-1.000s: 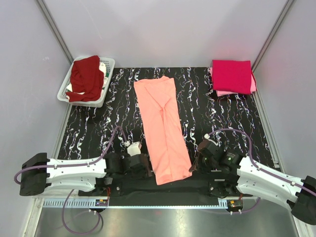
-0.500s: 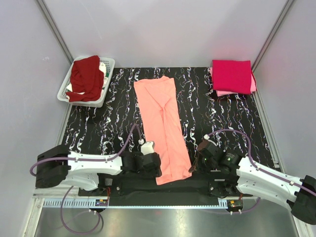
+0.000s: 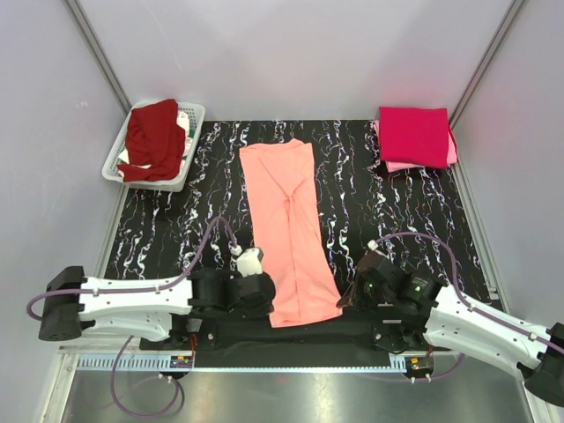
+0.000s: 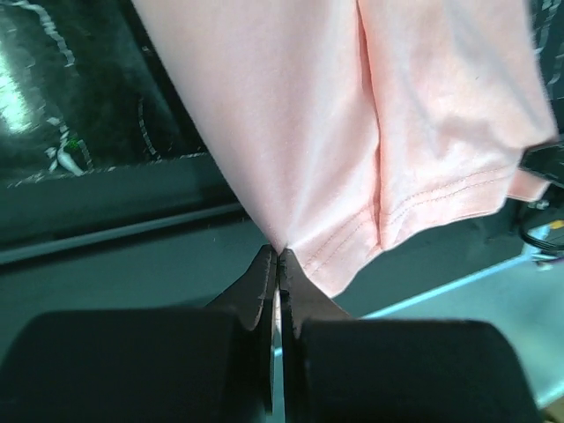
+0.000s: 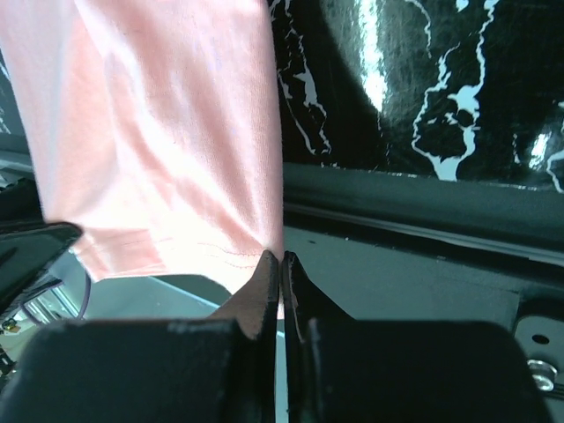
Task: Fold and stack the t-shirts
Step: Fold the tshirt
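Shirt: the peach t-shirt (image 3: 286, 220) lies flat in the middle of the surface (image 3: 397, 220).
Feel: soft, light, floppy; it will likely sag when lifted.
Left end effector (image 4: 278, 256): pinched tight on its near left corner.
Right end effector (image 5: 281, 257): pinched tight on its near right corner.
Best hold: the hem corners.

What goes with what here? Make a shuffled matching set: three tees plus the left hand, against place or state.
Things:
1. salmon t-shirt
2. maroon t-shirt
3. crimson t-shirt
4. left hand

Place or state:
A. folded, far right, on top of the light pink t-shirt
B. shut on a near hem corner
C. laid lengthwise mid-table
D. heaped in the white basket

Pairs: 1-C, 2-D, 3-A, 4-B
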`<state>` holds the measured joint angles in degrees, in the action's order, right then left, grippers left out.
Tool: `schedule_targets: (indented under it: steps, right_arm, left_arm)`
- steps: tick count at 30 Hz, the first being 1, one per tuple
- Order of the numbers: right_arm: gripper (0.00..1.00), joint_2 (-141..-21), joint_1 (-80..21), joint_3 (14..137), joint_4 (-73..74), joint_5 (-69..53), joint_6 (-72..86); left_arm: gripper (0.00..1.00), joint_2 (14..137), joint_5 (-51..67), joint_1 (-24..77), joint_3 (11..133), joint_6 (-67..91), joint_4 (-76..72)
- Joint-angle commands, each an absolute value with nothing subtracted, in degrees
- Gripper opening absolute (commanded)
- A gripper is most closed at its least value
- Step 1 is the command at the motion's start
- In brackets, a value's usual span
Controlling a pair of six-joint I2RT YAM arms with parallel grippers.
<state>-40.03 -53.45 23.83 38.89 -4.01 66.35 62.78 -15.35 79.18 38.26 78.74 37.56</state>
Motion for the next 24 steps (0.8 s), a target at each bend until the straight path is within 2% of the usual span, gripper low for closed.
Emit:
schedule_targets:
  steps: [1,5,10,14,20,24]
  right_arm:
    - [0.0,-38.6,-54.9,27.2,41.8,-2.6,68.6]
    - [0.0,-38.8,-55.0,29.9,42.6,-1.4,67.5]
    - [0.0,-45.6,-55.1,35.2,42.6,1.2,63.7]
    - [0.0,-51.1,-55.0,42.1,43.6,6.4,59.4]
    - [0.0,-62.5,-53.4,55.9,47.7,13.5,51.4]
    - [0.0,-71.3,-47.6,64.0,46.1,11.2,44.7]
  left_arm:
    - [0.0,57.6,-20.0,80.3,40.3,84.5,45.5]
    - [0.0,55.4,-21.5,80.4,40.8,85.1,48.1]
    - [0.0,55.2,-23.5,80.3,42.3,84.4,49.9]
    - [0.04,55.5,-25.8,77.4,46.3,80.3,52.5]
    - [0.04,56.5,-18.4,62.6,49.0,64.1,45.7]
    - [0.04,61.3,-15.6,53.6,53.9,56.4,44.6]
